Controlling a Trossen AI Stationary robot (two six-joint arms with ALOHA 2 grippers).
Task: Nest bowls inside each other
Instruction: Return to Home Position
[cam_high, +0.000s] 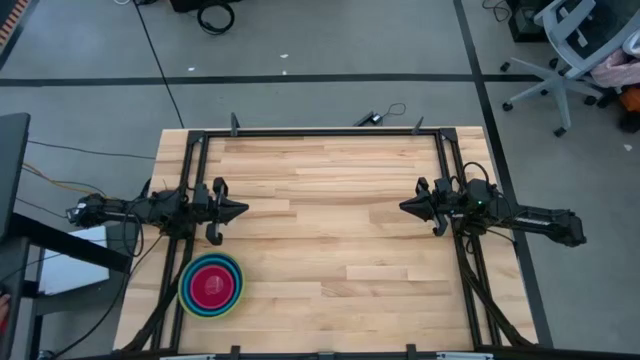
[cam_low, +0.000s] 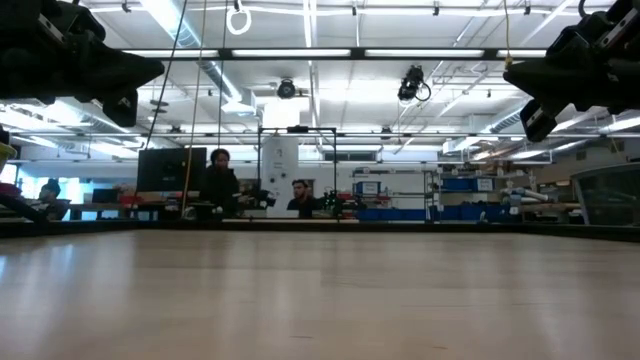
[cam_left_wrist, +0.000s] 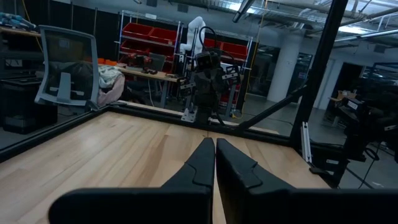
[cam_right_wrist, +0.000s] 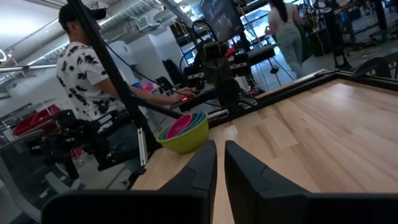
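Both arms are held level and well above the bench (cam_high: 330, 240), one at each side edge, pointing inward at each other across the middle. The left claw (cam_high: 238, 210) sits over the left side of the bench, its two dark fingers (cam_left_wrist: 200, 165) pressed together along their length. The right claw (cam_high: 405, 207) mirrors it on the right side, its fingers (cam_right_wrist: 202, 167) drawn together with only a thin slit between them; neither claw holds anything. In the low view the arms show only as dark shapes at the upper corners, with bare wood beneath them.

A black metal frame (cam_high: 320, 132) runs round the bench. An office chair (cam_high: 572, 40) stands on the floor beyond the far right corner, and a person in a patterned shirt (cam_right_wrist: 84, 71) stands past the left edge.

The bowls (cam_high: 211, 286) stand nested as one stack near the front left corner, close to the frame. The lime-green bowl (cam_right_wrist: 186, 142) is outermost, blue rims show inside it, and the pink bowl (cam_right_wrist: 180, 127) lies in the centre. The stack is near the left claw, nearer the front edge than it and below it, and well apart from the right claw.
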